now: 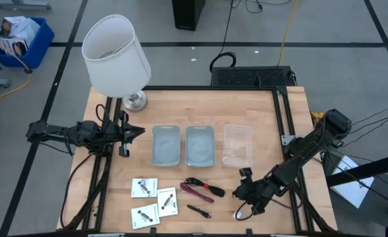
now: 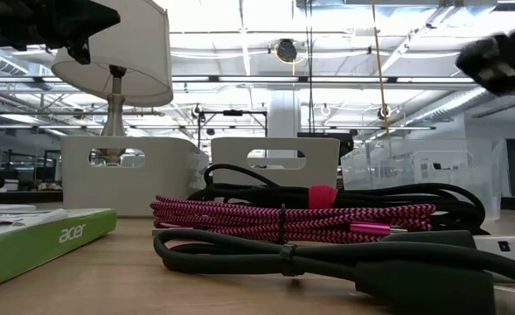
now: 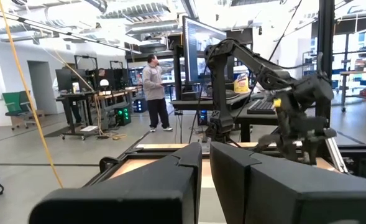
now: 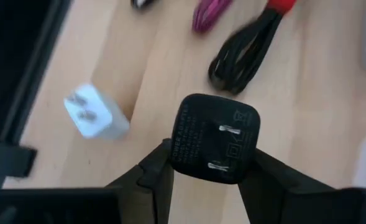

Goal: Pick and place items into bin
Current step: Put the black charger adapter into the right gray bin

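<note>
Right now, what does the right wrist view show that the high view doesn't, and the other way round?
Only the right wrist view shows the right gripper shut on a black plug adapter, prongs facing the camera, with a white plug adapter lying apart on the table. Only the high view shows the three bins, the white packets, the lamp and the left gripper waiting beside the lamp. Both show the cable bundle.

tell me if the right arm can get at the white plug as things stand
Probably not yet: the right end effector is shut on a black plug, so it would need to drop that first. The white plug lies bare on the table close by, nothing covering it.
</note>
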Controlling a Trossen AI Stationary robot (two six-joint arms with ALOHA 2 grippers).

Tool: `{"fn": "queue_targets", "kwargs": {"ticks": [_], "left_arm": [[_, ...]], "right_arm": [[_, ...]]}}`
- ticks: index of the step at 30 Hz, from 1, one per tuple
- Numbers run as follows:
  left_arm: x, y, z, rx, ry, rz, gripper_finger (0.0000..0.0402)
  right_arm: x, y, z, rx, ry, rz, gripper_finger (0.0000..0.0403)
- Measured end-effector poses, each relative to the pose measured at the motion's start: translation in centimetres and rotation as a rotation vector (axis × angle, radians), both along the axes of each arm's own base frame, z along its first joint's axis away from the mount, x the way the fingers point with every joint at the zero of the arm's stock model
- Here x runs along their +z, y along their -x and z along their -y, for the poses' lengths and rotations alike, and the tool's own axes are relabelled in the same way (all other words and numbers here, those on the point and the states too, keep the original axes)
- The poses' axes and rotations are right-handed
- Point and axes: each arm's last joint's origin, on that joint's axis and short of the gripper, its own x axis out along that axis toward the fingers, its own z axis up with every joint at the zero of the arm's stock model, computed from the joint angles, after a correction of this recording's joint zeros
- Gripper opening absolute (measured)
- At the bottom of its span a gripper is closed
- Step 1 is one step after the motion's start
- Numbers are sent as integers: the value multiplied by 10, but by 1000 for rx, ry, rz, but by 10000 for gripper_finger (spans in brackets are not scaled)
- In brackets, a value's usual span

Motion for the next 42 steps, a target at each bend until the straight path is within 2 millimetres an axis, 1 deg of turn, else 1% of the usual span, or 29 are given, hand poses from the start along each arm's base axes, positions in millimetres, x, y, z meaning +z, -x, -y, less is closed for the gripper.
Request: {"fn": "queue_targets", "kwargs": {"ticks": [6, 8, 12, 14, 17, 22, 24, 30, 33, 37, 42], "left_arm": [[0, 0, 0, -1, 1, 0, 42], [0, 0, 0, 0, 1, 0, 42], [0, 0, 0, -1, 1, 0, 42], [0, 0, 0, -1, 1, 0, 42], [0, 0, 0, -1, 4, 0, 42], [0, 0, 0, -1, 4, 0, 42], [0, 0, 0, 0, 4, 0, 42], [0, 0, 0, 0, 4, 0, 42], [0, 0, 0, 1, 3, 0, 42], [0, 0, 0, 2, 1, 0, 42], [0, 0, 0, 6, -18, -2, 42]], "right_arm": [[39, -4, 15, -42, -42, 155, 134], [46, -4, 21, -52, -51, 180, 134], [51, -10, 30, -52, 22, 253, 134], [51, -18, 39, -68, 46, 266, 134], [45, -27, 50, -60, 69, 230, 134], [45, -34, 55, -37, 70, 242, 134], [46, -38, 60, -52, 74, 264, 134], [50, -53, 85, -98, 115, 314, 134], [50, -65, 99, -104, 152, 358, 136], [38, -83, 119, -68, 173, 355, 134], [18, -108, 144, -51, 141, 373, 134]]}}
